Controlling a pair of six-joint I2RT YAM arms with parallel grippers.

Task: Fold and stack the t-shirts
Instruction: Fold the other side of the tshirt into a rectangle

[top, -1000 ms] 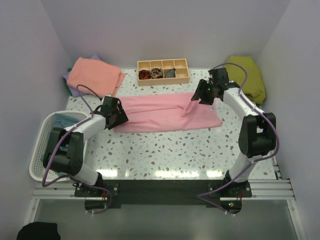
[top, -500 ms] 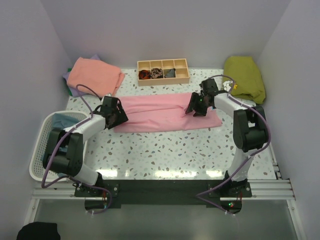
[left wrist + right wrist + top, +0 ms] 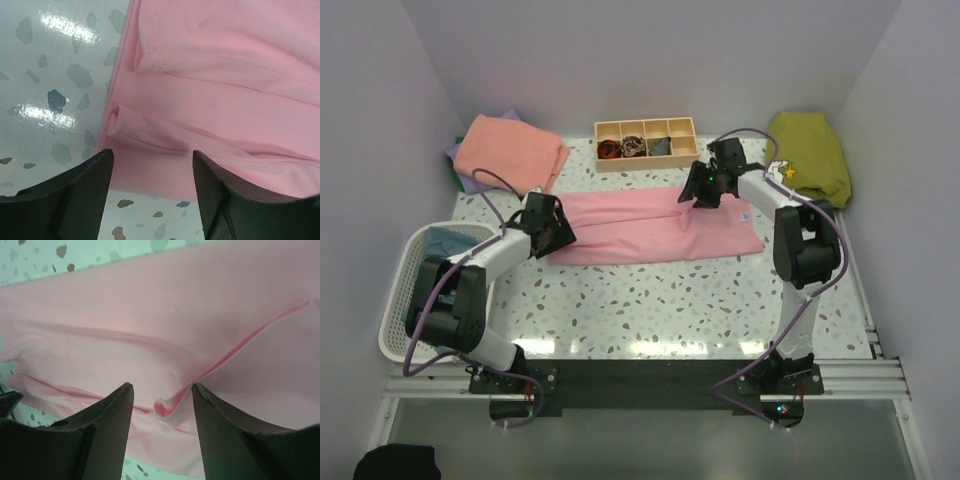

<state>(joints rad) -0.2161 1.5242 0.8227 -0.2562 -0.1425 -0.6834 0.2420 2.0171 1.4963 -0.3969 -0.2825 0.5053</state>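
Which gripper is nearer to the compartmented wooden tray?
Right. The right gripper is over the pink t-shirt, just in front of the right end of the wooden tray; the left gripper is at the shirt's left edge, farther away.

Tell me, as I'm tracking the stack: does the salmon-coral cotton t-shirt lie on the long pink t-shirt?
No, the salmon-coral cotton t-shirt lies at the far left corner, apart from the long pink t-shirt.

A robotics lab cell: plain pale walls (image 3: pixel 650 60) box in a speckled tabletop (image 3: pixel 650 300), with left arm (image 3: pixel 485 260) and right arm (image 3: pixel 805 255) bolted to an aluminium rail (image 3: pixel 865 377).
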